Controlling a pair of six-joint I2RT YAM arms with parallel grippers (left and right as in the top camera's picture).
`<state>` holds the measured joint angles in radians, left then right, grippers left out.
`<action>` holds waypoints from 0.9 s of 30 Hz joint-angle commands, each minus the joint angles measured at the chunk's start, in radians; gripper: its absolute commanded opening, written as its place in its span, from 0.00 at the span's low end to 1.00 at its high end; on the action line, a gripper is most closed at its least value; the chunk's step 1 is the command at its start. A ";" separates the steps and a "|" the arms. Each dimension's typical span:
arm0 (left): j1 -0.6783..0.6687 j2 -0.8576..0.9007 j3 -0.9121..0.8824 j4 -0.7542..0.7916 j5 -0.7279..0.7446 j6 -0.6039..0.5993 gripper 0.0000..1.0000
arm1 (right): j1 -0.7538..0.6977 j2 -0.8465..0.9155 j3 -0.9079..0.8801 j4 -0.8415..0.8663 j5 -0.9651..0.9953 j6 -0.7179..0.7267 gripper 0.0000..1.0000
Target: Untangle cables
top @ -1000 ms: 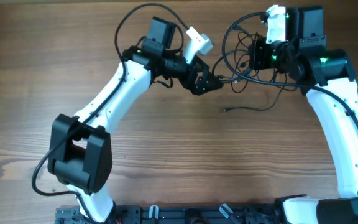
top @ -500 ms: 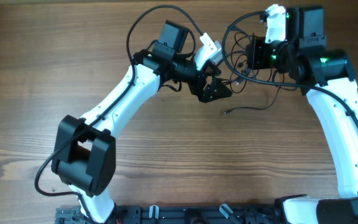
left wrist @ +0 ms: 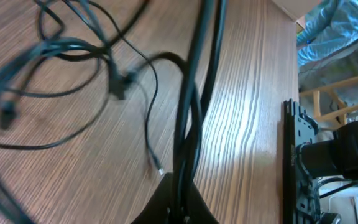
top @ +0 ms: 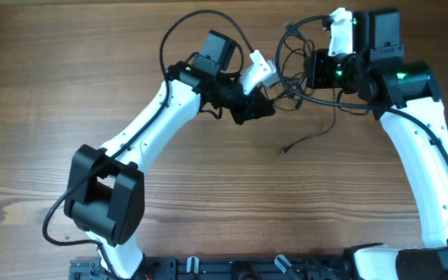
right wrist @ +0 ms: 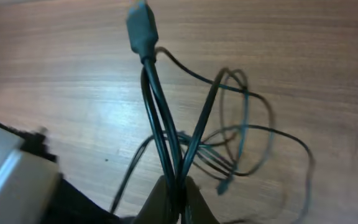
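Note:
The cables (top: 295,84) are thin black wires, tangled and stretched above the table between my two grippers at the back. My left gripper (top: 260,106) is shut on a couple of strands (left wrist: 188,112), which run up from between its fingertips (left wrist: 180,184). Loose loops (left wrist: 55,74) lie blurred to their left. My right gripper (top: 311,71) is shut on several strands (right wrist: 166,137). One of these ends in a small grey plug (right wrist: 142,28). More loops (right wrist: 241,130) hang over the wood. A free tail with a tiny plug end (top: 285,150) trails onto the table.
The thicker black arm cables arch over each wrist (top: 185,23). The left arm's white camera housing (right wrist: 8,177) shows close by at the lower left of the right wrist view. A black rail (top: 232,268) runs along the table's front edge.
My left gripper reached right into the tangle, closed on strands and drew back slightly left. The free tail on the table shifted. The right gripper stayed shut in place.

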<state>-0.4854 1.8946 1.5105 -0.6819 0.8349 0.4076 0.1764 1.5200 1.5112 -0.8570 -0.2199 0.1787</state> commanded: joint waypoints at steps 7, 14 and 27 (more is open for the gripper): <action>0.072 0.010 -0.007 -0.115 -0.044 0.058 0.04 | -0.069 -0.015 0.012 -0.047 0.483 0.068 0.05; 0.073 0.009 -0.007 -0.116 -0.044 0.061 0.04 | -0.119 0.071 0.012 -0.103 0.520 0.119 0.77; 0.210 -0.210 -0.007 0.061 -0.062 -0.043 0.27 | -0.117 0.119 -0.020 -0.109 -0.066 -0.126 0.85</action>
<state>-0.3439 1.7851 1.5024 -0.6586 0.7811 0.4343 0.0555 1.6272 1.5089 -0.9672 -0.2062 0.0986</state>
